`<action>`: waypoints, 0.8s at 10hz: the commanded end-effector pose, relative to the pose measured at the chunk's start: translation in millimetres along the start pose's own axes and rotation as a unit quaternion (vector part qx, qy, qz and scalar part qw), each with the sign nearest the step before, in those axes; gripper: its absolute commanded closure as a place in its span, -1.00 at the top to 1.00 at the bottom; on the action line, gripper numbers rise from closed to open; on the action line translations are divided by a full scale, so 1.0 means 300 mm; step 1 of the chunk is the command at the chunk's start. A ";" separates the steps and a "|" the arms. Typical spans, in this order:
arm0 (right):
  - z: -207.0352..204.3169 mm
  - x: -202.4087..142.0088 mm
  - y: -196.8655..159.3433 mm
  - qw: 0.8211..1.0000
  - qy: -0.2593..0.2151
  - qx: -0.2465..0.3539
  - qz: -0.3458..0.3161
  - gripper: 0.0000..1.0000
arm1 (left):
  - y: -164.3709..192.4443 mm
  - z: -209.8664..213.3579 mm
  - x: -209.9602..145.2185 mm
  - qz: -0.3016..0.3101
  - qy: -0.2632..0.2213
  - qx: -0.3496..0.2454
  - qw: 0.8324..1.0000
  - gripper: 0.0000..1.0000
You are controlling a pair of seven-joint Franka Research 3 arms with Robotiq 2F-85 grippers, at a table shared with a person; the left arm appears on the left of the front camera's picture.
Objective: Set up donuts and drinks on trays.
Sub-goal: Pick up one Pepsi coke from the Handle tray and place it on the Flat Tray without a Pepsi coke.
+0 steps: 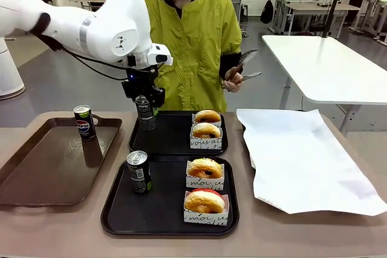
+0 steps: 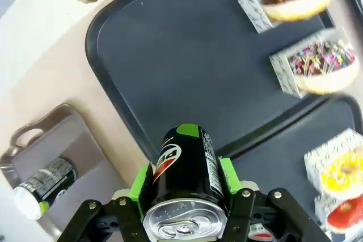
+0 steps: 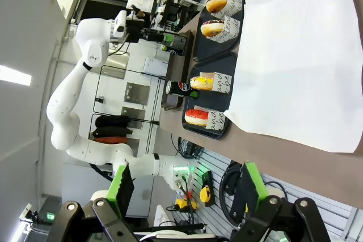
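Note:
My left gripper [image 1: 144, 96] is shut on a dark soda can [image 1: 145, 114], held upright over the left part of the far black tray [image 1: 172, 143]. I cannot tell whether its base touches the tray. In the left wrist view the green pads [image 2: 140, 181] clamp this can [image 2: 184, 168]. Two donuts [image 1: 207, 116] [image 1: 206, 130] in paper holders sit on that tray's right side. The near black tray [image 1: 163, 212] holds a can [image 1: 139, 172] and two donuts [image 1: 205, 168] [image 1: 204, 201]. My right gripper [image 3: 187, 191] stands open, far from the trays, with nothing between its fingers.
A brown tray [image 1: 42, 167] at the left carries one more can [image 1: 84, 122]. A white paper sheet [image 1: 302, 155] covers the table's right side. The person at the far side holds tongs [image 1: 243, 66] in one hand.

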State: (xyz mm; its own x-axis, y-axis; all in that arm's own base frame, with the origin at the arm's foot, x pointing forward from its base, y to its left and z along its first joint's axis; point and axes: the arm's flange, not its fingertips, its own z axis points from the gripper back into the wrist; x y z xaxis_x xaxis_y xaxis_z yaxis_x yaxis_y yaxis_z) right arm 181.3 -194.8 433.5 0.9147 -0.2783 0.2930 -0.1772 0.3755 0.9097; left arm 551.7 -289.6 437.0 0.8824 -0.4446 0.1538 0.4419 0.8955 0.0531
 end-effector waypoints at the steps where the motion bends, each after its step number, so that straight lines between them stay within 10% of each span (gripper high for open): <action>1: -0.001 0.008 0.002 1.000 -0.008 0.013 0.008 1.00 | 0.016 -0.062 0.086 0.050 -0.016 -0.020 0.998 0.17; 8: -0.001 0.008 0.002 1.000 -0.008 0.013 0.008 1.00 | 0.008 -0.207 0.237 0.071 0.036 -0.025 0.997 0.17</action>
State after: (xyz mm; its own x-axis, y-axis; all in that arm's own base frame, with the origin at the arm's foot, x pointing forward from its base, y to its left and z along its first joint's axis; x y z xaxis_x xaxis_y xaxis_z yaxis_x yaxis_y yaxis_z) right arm 181.3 -194.9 433.5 0.9147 -0.2784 0.2931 -0.1772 0.3755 0.9097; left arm 616.3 -314.7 379.6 0.9361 -0.3381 0.0973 0.3431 0.9385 -0.0395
